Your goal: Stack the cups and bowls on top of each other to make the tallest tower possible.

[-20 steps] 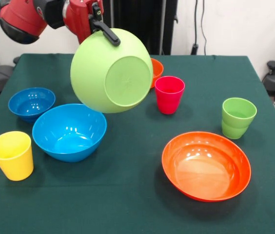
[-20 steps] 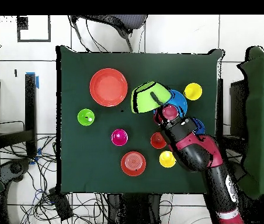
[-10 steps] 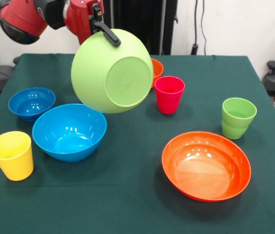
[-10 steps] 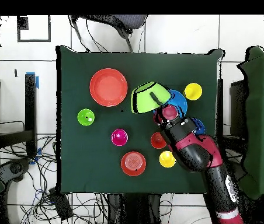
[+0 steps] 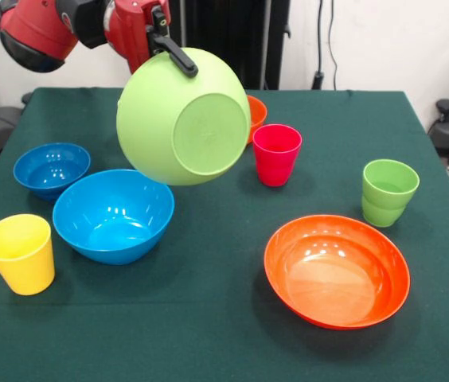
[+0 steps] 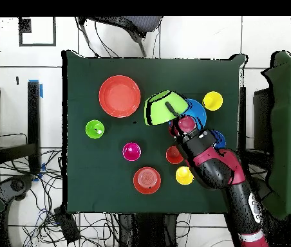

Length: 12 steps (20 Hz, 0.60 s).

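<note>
My gripper is shut on the rim of the large lime green bowl and holds it in the air, tipped so its base faces the front camera. The bowl hangs above the right edge of the large blue bowl in the front view. In the overhead view my gripper and the lime green bowl partly cover the large blue bowl. A small blue bowl, a yellow cup, a pink-red cup, a light green cup and a wide shallow orange bowl stand on the table.
A small orange bowl peeks out behind the lime green bowl; it also shows in the overhead view. The overhead view also shows an orange cup and a second yellow cup beside my arm. A green cloth covers the table.
The lime green bowl has drifted very slightly to the right in the front view. Nothing else has moved.
</note>
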Available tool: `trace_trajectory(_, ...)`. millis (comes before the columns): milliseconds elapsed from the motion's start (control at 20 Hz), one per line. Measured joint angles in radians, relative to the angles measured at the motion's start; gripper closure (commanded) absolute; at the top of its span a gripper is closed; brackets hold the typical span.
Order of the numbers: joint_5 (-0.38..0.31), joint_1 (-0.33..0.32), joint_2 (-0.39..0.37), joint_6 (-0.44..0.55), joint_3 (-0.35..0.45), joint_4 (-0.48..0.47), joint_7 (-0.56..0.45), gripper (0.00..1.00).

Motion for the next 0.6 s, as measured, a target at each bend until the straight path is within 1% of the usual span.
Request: trace_trajectory(600,0.009,-0.015,0.003,-0.002,-0.001,0.004,0.0,1.0)
